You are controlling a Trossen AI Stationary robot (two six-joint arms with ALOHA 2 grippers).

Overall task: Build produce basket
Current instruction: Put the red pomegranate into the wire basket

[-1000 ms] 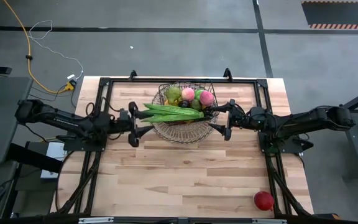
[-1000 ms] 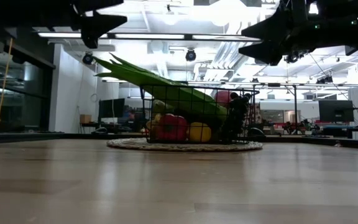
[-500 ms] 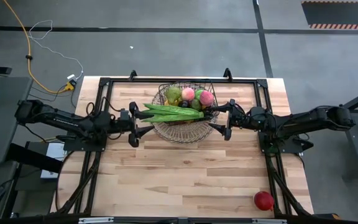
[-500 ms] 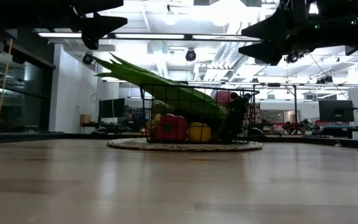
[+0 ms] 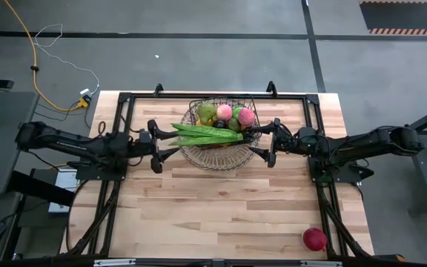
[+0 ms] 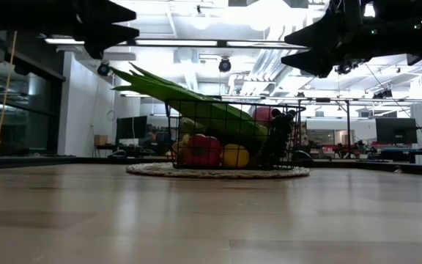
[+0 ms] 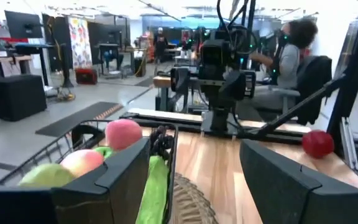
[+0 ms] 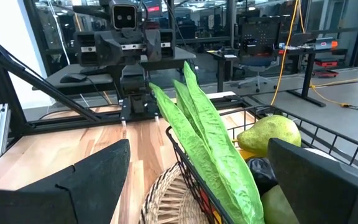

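One piece of produce is still outside the basket (image 5: 221, 133): a red apple (image 5: 314, 239) at the lower right of the high view, alone on the table (image 5: 221, 215) and well apart from everything else. The basket sits at the upper centre of that frame, already holding a pear (image 5: 207, 113), pink pieces (image 5: 236, 114) and the long green pods (image 5: 207, 133), whose long axis runs left to right across the rim, tips poking out toward the left side. Both arms flank the basket at the same height in the frame. The left gripper (image 5: 156, 144) hovers just beside the pod tips, its jaws partly open and holding nothing; the right gripper (image 5: 268, 144) hovers just beside the basket's right edge, jaws wide apart and empty. The apple lies below and to the right of the right gripper, on that arm's side, so I judge the right arm much the nearer for the fetch.
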